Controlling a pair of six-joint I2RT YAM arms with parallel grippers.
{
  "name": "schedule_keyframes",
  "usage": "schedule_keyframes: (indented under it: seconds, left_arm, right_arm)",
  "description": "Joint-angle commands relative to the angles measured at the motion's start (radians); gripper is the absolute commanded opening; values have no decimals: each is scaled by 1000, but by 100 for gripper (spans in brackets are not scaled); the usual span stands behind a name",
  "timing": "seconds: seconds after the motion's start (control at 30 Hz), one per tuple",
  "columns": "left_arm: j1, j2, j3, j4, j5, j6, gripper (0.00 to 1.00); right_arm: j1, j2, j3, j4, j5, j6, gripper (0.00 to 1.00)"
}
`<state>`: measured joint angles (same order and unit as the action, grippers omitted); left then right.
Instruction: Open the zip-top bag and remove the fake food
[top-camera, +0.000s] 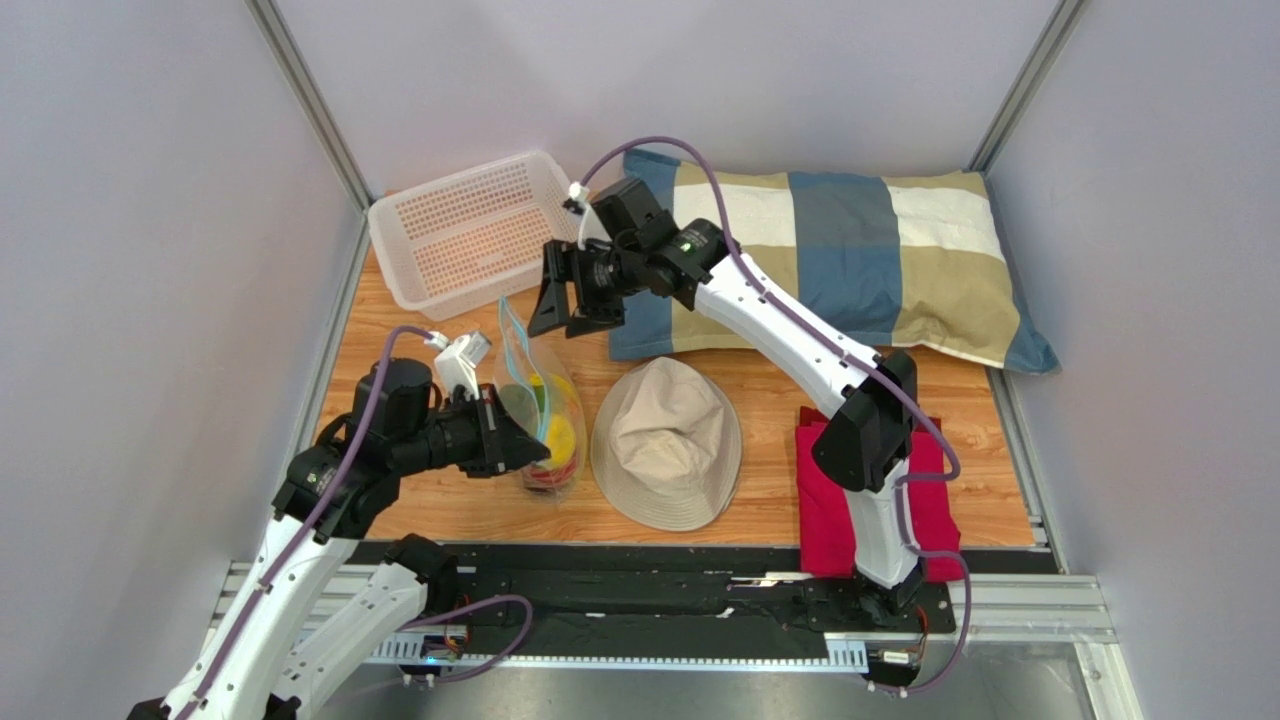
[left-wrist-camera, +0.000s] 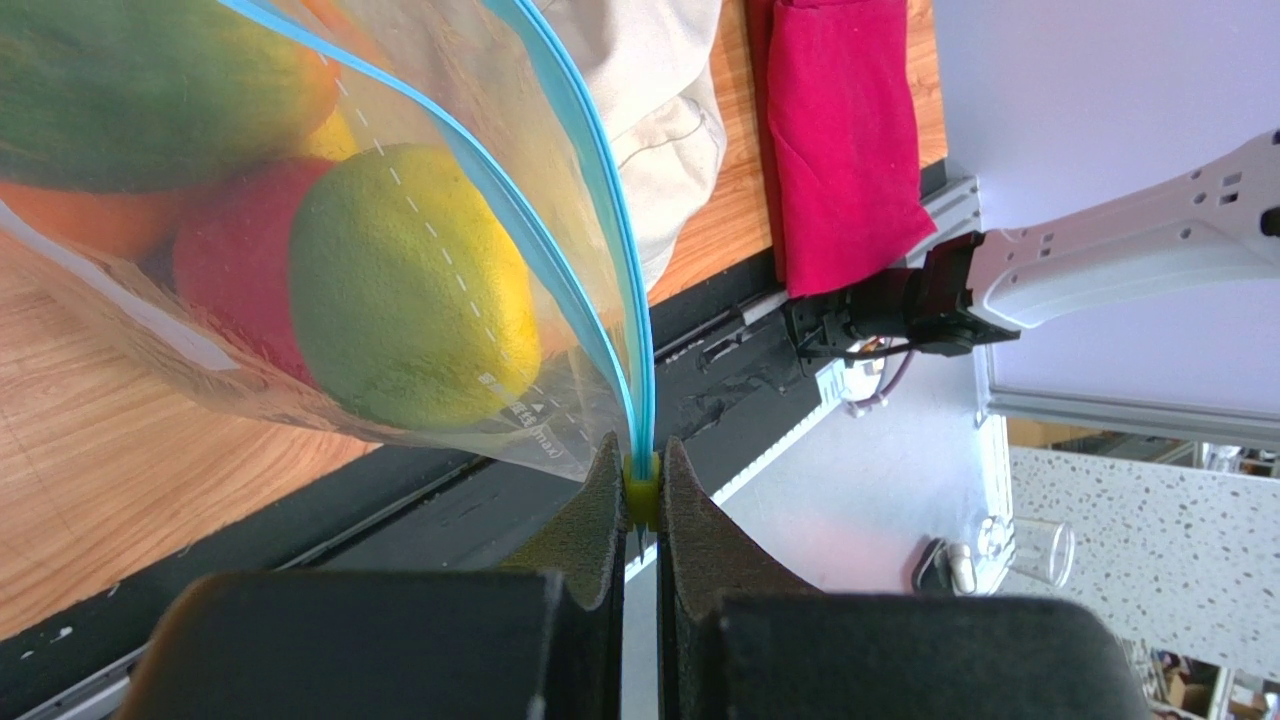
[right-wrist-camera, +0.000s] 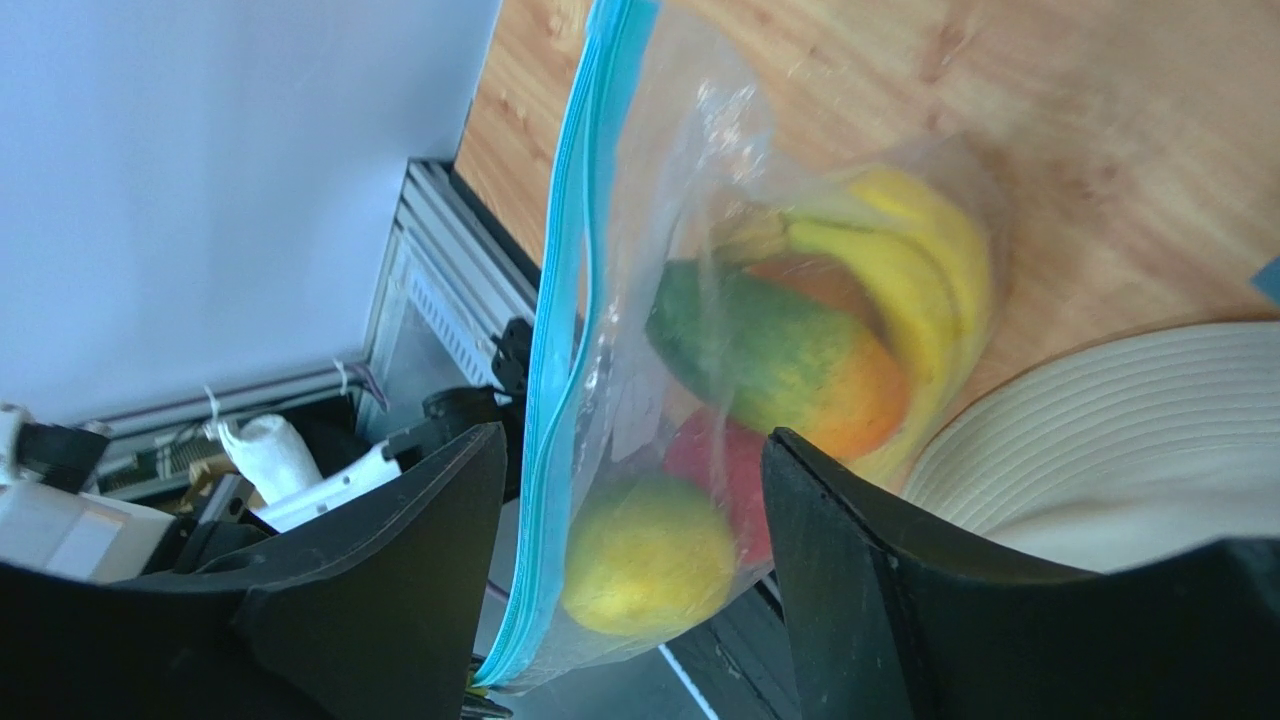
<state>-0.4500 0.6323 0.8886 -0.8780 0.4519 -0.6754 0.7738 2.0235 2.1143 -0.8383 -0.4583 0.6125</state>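
The zip-top bag (top-camera: 537, 393) stands on the wood table left of the hat, its light blue zip strip (top-camera: 519, 342) on top. It holds the fake food: a green-orange mango (right-wrist-camera: 766, 360), yellow bananas (right-wrist-camera: 917, 285), a red apple (right-wrist-camera: 721, 473) and a yellow-green round fruit (left-wrist-camera: 413, 293). My left gripper (left-wrist-camera: 643, 488) is shut on the yellow slider at the near end of the zip strip (left-wrist-camera: 601, 225). My right gripper (right-wrist-camera: 631, 443) is open above the bag's far end, and the zip strip (right-wrist-camera: 564, 375) runs beyond its fingertips without touching them.
A white mesh basket (top-camera: 466, 225) sits at the back left. A beige hat (top-camera: 666, 443) lies right of the bag. A checked pillow (top-camera: 842, 255) lies at the back right. A red cloth (top-camera: 939, 525) lies front right under the right arm.
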Motion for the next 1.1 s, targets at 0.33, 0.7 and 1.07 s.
schedule_keyframes:
  seconds: [0.33, 0.7, 1.07]
  left_arm:
    - [-3, -3, 76, -29, -42, -7, 1]
    - [10, 248, 377, -323, -616, -159, 90]
    - [105, 406, 300, -108, -579, -66, 65]
  right_arm:
    - [99, 67, 45, -88, 57, -112, 33]
    - [125, 24, 76, -102, 83, -96, 0]
    - [130, -8, 55, -74, 84, -56, 0]
